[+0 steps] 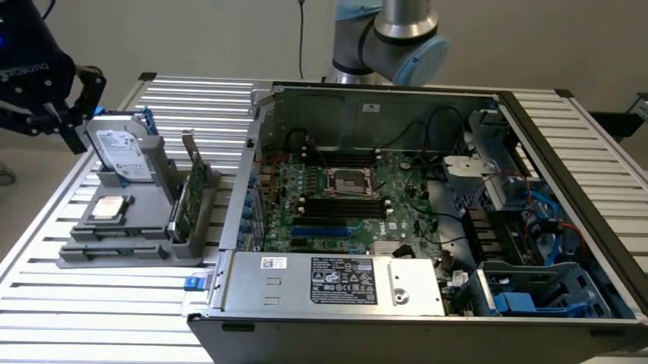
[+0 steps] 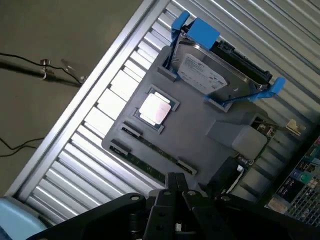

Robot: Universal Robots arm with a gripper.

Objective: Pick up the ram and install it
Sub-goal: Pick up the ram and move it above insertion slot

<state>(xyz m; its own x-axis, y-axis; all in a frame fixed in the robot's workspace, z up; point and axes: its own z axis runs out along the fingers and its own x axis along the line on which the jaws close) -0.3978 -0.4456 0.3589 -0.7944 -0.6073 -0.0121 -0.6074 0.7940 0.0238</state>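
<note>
Currently: hand (image 2: 176, 180) shut, empty; ram (image 2: 150, 147) just ahead in grey holder (image 2: 200, 125); best opened, squared across stick

Closed gripper (image 2: 175, 178), grey holder (image 2: 200, 131) — hard drive (image 2: 210, 70)

the ram (image 2: 152, 150) is a dark green strip with black chips, set in a plain mid-grey holder (image 2: 200, 125). the hard drive (image 2: 210, 70) is silver with a white printed label and bright blue rails. the processor (image 2: 157, 109) is pale silver edged in green. the gripper (image 2: 175, 182) is matte black. the table (image 2: 80, 145) is silvery, striped by parallel ribs. inside the dark grey computer case (image 1: 405, 337), the motherboard (image 1: 354, 197) is green with black and blue slots. the arm (image 1: 405, 38) is silver with light blue caps.
</note>
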